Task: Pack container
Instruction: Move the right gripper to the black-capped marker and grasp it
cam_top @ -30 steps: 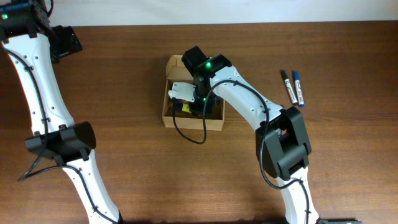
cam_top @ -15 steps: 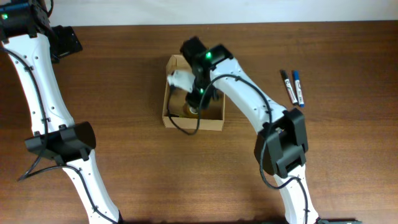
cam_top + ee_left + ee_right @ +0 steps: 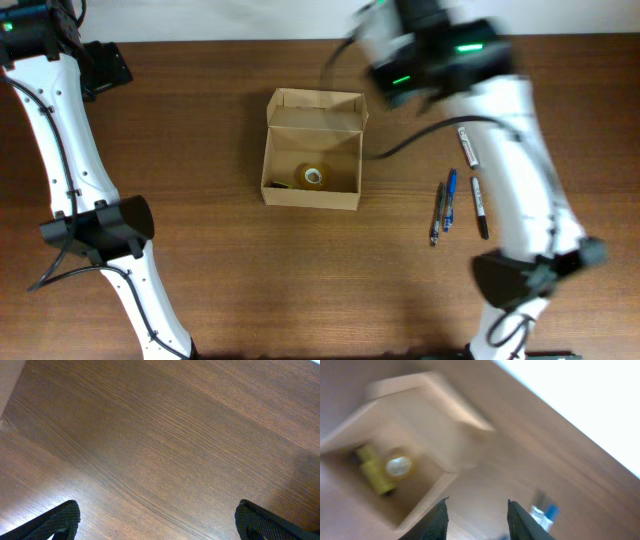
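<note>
The container (image 3: 311, 190) is a tan cardboard box at the table's middle, its flap lid standing open at the back. Inside lie a roll of tape (image 3: 313, 177) and a yellow item (image 3: 283, 183). The right wrist view shows the box (image 3: 432, 487) blurred at the left, with the yellow item (image 3: 372, 472) and the roll (image 3: 399, 466) in it. My right gripper (image 3: 475, 520) is open and empty, raised and off to the right of the box; the arm (image 3: 440, 60) is blurred. My left gripper (image 3: 157, 522) is open and empty over bare wood at the far left (image 3: 100, 65).
A black-and-white marker (image 3: 467, 146), a blue pen (image 3: 450, 198), a thin pen (image 3: 436, 215) and a black marker (image 3: 479, 207) lie right of the box. A blue-and-white marker (image 3: 543, 512) shows near my right fingers.
My right arm has lifted out of the box and swung up and to the right. The white part of its gripper is now blurred. More pens now show at the right.
</note>
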Tool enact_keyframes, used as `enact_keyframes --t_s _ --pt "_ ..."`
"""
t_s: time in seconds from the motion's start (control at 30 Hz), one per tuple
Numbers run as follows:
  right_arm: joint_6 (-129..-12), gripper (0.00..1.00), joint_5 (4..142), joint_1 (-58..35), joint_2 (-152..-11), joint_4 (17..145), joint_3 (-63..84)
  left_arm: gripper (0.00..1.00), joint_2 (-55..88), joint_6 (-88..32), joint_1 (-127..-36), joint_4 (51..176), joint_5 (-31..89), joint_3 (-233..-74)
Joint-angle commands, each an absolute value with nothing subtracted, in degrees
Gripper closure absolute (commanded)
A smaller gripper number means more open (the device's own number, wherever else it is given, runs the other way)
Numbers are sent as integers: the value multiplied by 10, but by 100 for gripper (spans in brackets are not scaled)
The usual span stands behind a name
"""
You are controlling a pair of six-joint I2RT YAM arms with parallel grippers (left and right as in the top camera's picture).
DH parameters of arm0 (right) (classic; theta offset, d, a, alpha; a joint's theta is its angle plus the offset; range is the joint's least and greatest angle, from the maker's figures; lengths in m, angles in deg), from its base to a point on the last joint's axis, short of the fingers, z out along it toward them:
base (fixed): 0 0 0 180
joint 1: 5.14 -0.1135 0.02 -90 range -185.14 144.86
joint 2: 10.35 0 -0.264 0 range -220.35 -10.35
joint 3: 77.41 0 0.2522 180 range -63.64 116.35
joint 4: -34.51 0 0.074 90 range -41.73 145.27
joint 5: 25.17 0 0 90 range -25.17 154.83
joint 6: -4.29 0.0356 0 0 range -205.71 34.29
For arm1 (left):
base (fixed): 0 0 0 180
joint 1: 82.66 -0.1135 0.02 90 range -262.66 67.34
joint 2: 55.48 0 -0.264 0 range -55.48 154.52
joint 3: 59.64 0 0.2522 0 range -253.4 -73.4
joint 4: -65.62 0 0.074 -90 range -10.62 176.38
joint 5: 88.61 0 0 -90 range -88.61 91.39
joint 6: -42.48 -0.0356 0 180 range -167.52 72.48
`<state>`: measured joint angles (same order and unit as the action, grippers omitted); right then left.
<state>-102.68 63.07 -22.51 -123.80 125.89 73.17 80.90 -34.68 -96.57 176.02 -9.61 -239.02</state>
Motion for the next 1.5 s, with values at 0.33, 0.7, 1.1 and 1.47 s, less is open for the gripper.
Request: enact_keyframes --t_s 0.33,0.7,1.1,1.47 --pt "-990 52 728 15 -1286 1104 451 0 792 -354 -968 1760 -100 -2388" --pt "-1048 52 732 15 -1371 1067 447 0 792 -354 -968 1760 -100 -2388" --pt "-1049 51 704 17 -1444 1060 446 0 792 -354 -968 1760 -100 -2388" --pt "-1034 82 699 17 -1462 1064 436 0 792 -354 -968 1760 -100 -2388"
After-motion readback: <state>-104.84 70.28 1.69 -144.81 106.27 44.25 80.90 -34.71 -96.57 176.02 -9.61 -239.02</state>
